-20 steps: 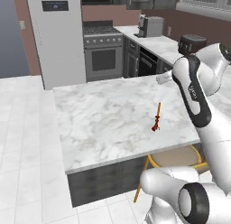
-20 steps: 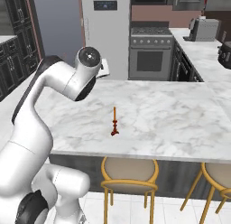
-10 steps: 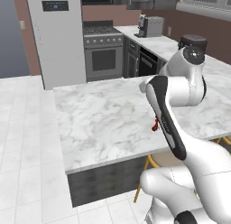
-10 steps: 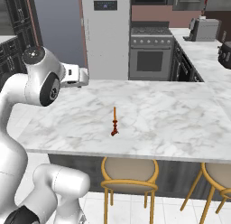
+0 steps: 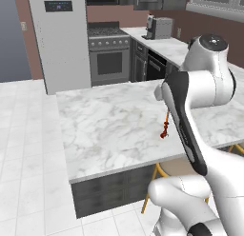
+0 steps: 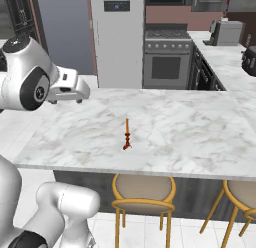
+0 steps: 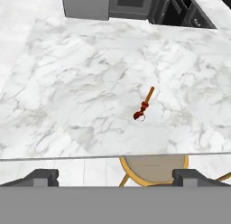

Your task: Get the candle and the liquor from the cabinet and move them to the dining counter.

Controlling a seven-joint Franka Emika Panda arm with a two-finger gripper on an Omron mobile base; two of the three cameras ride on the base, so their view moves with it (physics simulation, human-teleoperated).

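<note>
Desk (image 6: 190, 137): dining island with the white veined marble top, stools tucked under its near edge; this is the drop-off place.
Arm: folded high over the near side of the desk.
Tool (image 7: 115, 177): fingers spread wide apart, nothing between them, hanging above the desk's near edge.
Candle (image 6: 127, 134): upright on its small dark red holder, mid-desk, well clear of the tool, so delivered by my reading.
Liquor: not on the desk.
Left to do: likely return to the cabinet, fetch the bottle, set it beside the candle.
</note>
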